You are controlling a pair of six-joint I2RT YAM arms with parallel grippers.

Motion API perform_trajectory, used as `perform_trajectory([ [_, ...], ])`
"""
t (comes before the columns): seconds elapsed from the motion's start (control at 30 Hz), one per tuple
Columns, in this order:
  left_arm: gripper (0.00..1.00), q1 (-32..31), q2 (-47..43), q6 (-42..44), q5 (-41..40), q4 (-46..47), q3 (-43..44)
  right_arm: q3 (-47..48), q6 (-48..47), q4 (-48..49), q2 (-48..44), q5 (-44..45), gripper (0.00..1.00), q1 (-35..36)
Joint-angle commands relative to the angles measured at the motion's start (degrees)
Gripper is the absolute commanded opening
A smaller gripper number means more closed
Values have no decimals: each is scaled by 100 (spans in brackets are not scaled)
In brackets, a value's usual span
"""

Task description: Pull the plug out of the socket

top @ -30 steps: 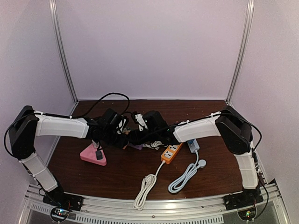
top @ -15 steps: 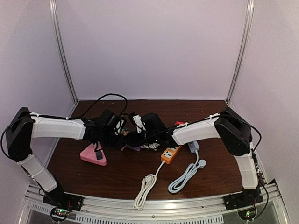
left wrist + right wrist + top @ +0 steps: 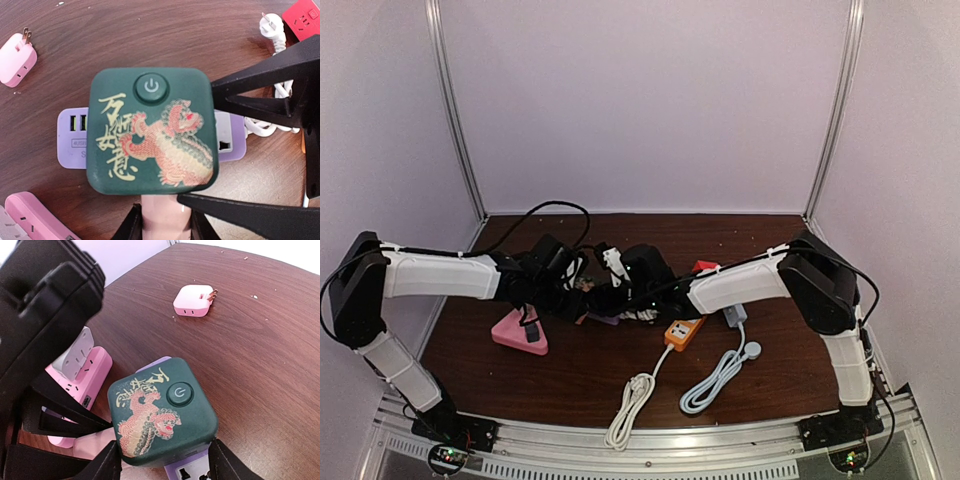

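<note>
Showing wrist-side only: pink plug (image 3: 162,222) touching green cube (image 3: 152,130).

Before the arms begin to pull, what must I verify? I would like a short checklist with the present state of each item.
1. Left jaws closed on the pink plug: ok.
2. Right jaws closed on the green adapter, one on each side: ok.
3. Pink plug free of the adapter: not ok; it sits against the adapter's side.
4. Purple power strip under the adapter will stay down during the pull: cannot tell.
5. White plug and loose pink adapter lie apart from the pink plug: ok.
</note>
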Motion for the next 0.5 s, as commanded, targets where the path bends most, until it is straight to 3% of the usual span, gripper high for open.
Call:
perform_trajectory([
  [0.0,3,-61,-302,-49,169,-463,-84,-201,-75,-236,174,954,60,-150],
  [0.47,3,-61,-533,-14,228,-526,-368,-152,-174,-281,237,1335,60,-150],
])
